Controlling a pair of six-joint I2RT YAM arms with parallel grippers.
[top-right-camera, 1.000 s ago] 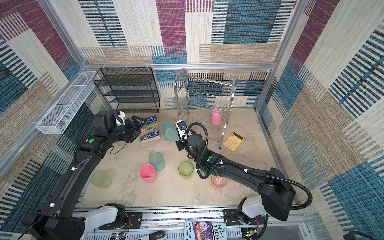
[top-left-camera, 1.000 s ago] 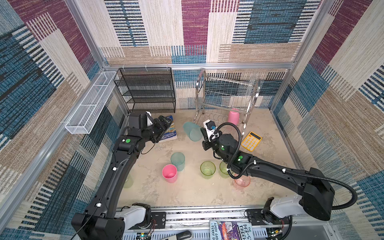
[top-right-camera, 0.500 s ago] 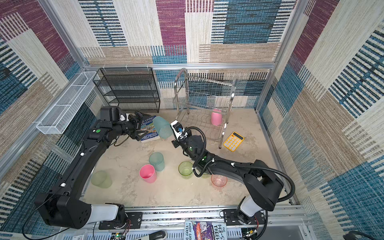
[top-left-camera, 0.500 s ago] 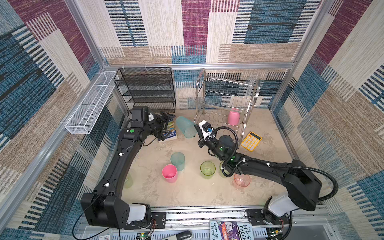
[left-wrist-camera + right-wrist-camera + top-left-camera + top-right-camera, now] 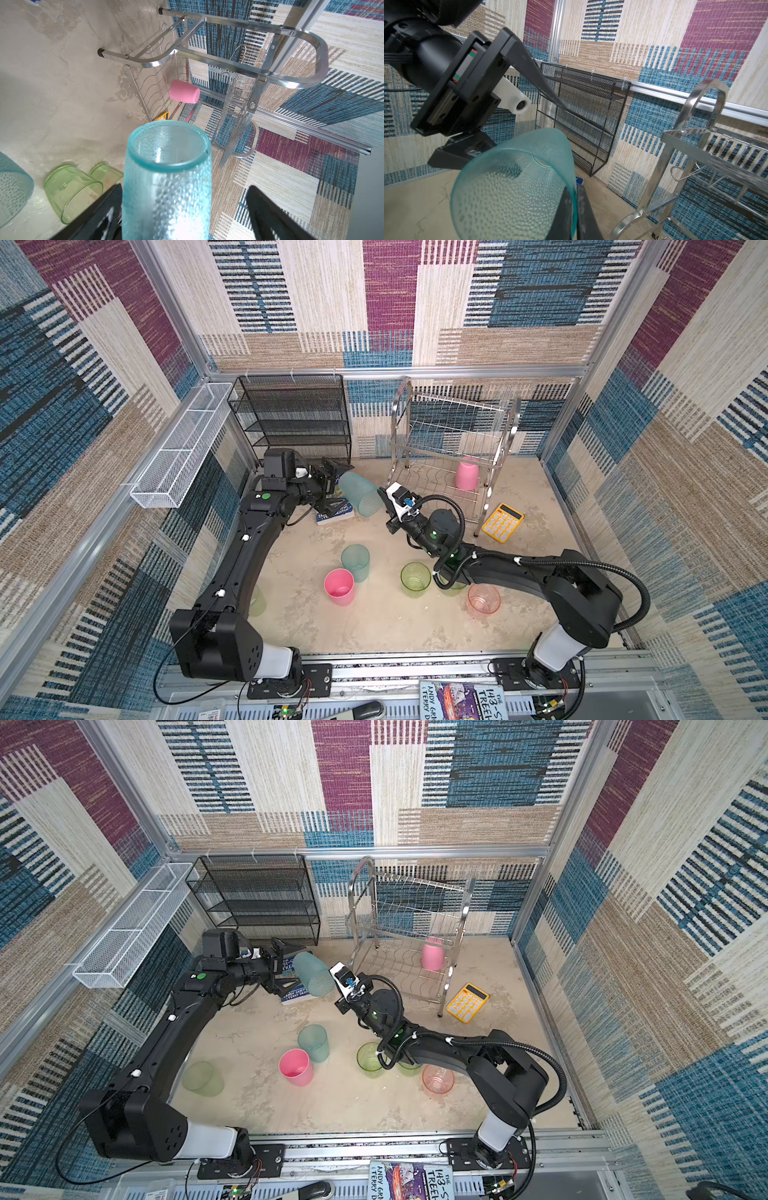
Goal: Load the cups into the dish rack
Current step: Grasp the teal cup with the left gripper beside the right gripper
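A see-through teal cup (image 5: 359,495) (image 5: 313,974) hangs on its side in the air, left of the dish rack (image 5: 401,406) (image 5: 361,886). My right gripper (image 5: 383,499) (image 5: 574,191) is shut on the cup's rim, one finger inside and one outside. My left gripper (image 5: 338,485) (image 5: 185,207) is open, with its fingers to either side of the cup's base end; one finger (image 5: 261,207) stands well clear of it. A pink cup (image 5: 467,475) (image 5: 184,91) stands upside down on the rack's lower tier. Several other cups stand on the floor: teal (image 5: 355,562), pink (image 5: 339,587), yellow-green (image 5: 415,578), salmon (image 5: 483,599).
A black mesh shelf unit (image 5: 297,414) stands against the back wall, and a white mesh basket (image 5: 178,448) hangs on the left wall. A book (image 5: 334,512) lies under the left gripper. A yellow calculator (image 5: 503,522) lies right of the rack. Another yellow-green cup (image 5: 201,1077) sits beside the left arm.
The right gripper has carried the teal cup leftward. The left gripper has come up round the cup's base with its jaws a little wider.
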